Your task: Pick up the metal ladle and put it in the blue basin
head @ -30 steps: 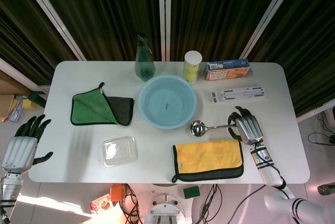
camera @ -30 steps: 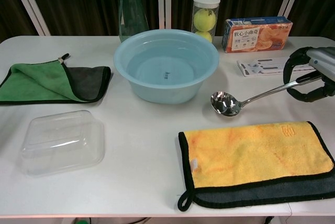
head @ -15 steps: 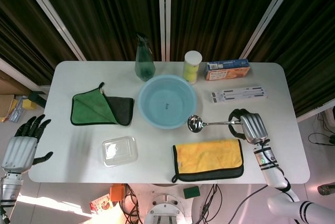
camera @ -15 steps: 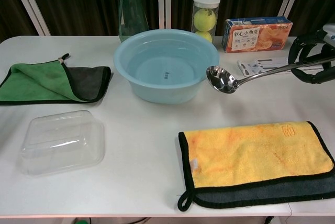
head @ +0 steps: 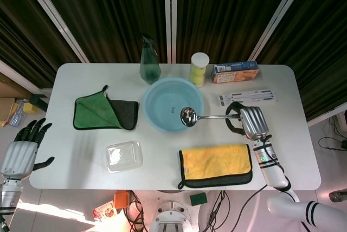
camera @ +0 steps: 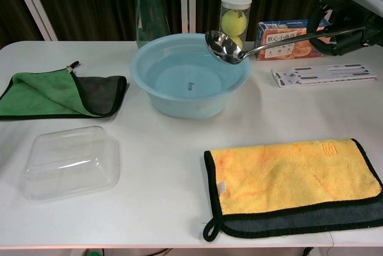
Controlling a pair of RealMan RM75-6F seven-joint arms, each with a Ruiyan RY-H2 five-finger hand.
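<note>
My right hand grips the handle end of the metal ladle and holds it in the air. The ladle's bowl hangs over the right rim of the blue basin, which stands at the table's middle back. My left hand hangs open off the table's left front corner, away from everything; the chest view does not show it.
A yellow cloth lies in front of the right hand. A clear lidded box, a green cloth, a spray bottle, a tennis-ball tube, an orange carton and a white strip ring the basin.
My right hand has lifted the ladle off the table and carried it left and up; its bowl went from beside the yellow cloth to above the basin's right rim. The left hand stayed still.
</note>
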